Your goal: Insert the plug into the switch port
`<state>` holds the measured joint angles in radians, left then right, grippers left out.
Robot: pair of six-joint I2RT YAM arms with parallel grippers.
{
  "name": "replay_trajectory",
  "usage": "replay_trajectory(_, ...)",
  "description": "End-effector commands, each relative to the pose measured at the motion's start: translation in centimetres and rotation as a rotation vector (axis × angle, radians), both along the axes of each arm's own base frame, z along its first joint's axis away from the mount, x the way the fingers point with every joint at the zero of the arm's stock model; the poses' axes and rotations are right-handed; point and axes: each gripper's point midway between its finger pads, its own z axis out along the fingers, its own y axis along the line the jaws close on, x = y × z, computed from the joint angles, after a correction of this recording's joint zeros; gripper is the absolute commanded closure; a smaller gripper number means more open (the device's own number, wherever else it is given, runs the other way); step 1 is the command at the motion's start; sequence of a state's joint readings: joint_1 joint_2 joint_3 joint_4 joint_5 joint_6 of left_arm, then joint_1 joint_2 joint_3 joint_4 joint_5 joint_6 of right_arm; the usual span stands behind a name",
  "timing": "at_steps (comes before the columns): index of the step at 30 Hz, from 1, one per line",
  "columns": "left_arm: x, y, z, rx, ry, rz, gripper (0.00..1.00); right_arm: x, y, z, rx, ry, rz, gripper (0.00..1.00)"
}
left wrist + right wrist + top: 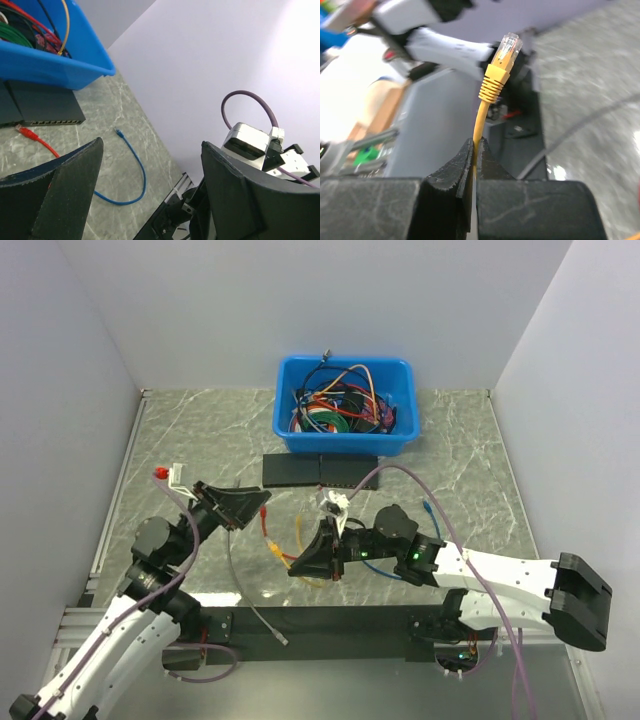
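Note:
The plug ends a yellow cable held in my right gripper, near the middle of the top view. The black switch lies in front of the blue bin, its row of ports along the near edge. My left gripper hangs open and empty, raised left of the switch. My right gripper is shut on this yellow cable whose clear-tipped yellow plug sticks up past the fingers; it sits mid-table.
A blue bin of tangled cables stands at the back. A second black box lies beside the switch. An orange-red cable and a grey cable lie between the arms. A black rail runs along the near edge.

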<state>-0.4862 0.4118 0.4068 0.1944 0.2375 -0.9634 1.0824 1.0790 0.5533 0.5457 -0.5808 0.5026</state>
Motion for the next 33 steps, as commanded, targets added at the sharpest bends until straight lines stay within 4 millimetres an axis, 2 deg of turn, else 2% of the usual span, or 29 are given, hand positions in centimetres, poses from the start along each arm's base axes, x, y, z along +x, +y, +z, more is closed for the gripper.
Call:
replay_trajectory(1, -1.1, 0.3, 2.9, -0.027, -0.055, -0.012, 0.15, -2.8, -1.1, 4.4, 0.159, -0.09, 0.18, 1.0)
replay_trajectory(5, -1.6, 0.3, 2.8, -0.015, -0.046, -0.025, 0.18, -2.4, -1.1, 4.2, 0.131, -0.096, 0.16, 1.0)
replay_trajectory(8, -2.0, 0.3, 2.9, -0.021, -0.046, -0.037, 0.2, -0.6, -0.6, 3.7, 0.095, -0.087, 0.052, 1.0)
replay_trajectory(9, -2.1, 0.4, 2.8, -0.021, -0.041, -0.039, 0.21, 0.6, -0.4, 3.9, 0.092, -0.089, -0.014, 1.0)
replay_trajectory(11, -2.2, 0.6, 3.0, -0.019, -0.04, -0.033, 0.22, 1.2, -0.4, 4.0, 0.093, -0.092, -0.051, 1.0)
replay_trajectory(18, -0.7, 1.2, 0.9, 0.029, 0.088, 0.042, 0.27, 4.3, -0.4, 5.8, 0.093, -0.112, -0.229, 1.0)
replay_trajectory(24, -0.5, 0.5, 0.7, 0.019, 0.102, 0.015, 0.29, 5.6, 0.0, 6.1, 0.055, -0.132, -0.278, 1.0)
replay_trajectory(33, -0.6, 0.7, 1.1, 0.002, 0.099, 0.021, 0.3, 6.2, 0.9, 4.8, 0.005, -0.127, -0.284, 1.0)
